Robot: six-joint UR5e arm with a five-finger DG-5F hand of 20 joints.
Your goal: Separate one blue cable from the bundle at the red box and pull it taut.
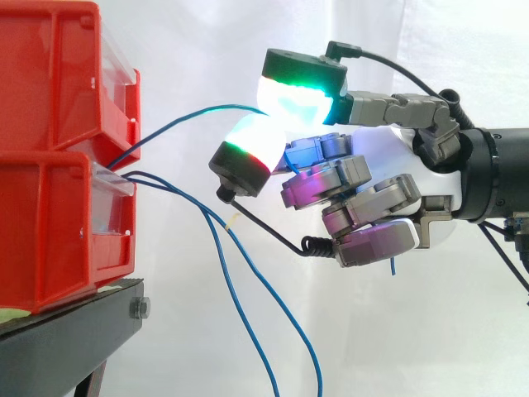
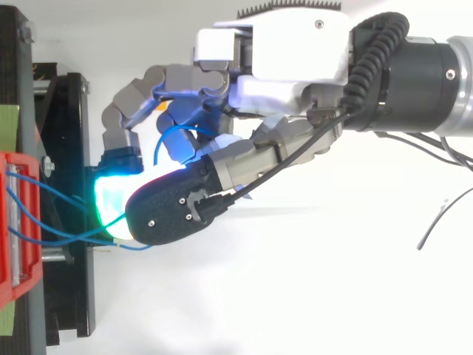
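Note:
Two stacked red bins sit at the left, and thin blue cables come out between them. One blue cable rises in a gentle arc from the bins to my hand. It passes between two glowing pads, which pinch it about a hand's width from the bins. The other fingers are curled in. A short blue end sticks out below the hand, and in the top view a blue loop shows among the curled fingers. Two other blue cables hang loose toward the bottom edge.
The bins rest on a black stand, seen from above as a dark frame beside the red box. A white curtain is behind everything. The arm comes in from the right.

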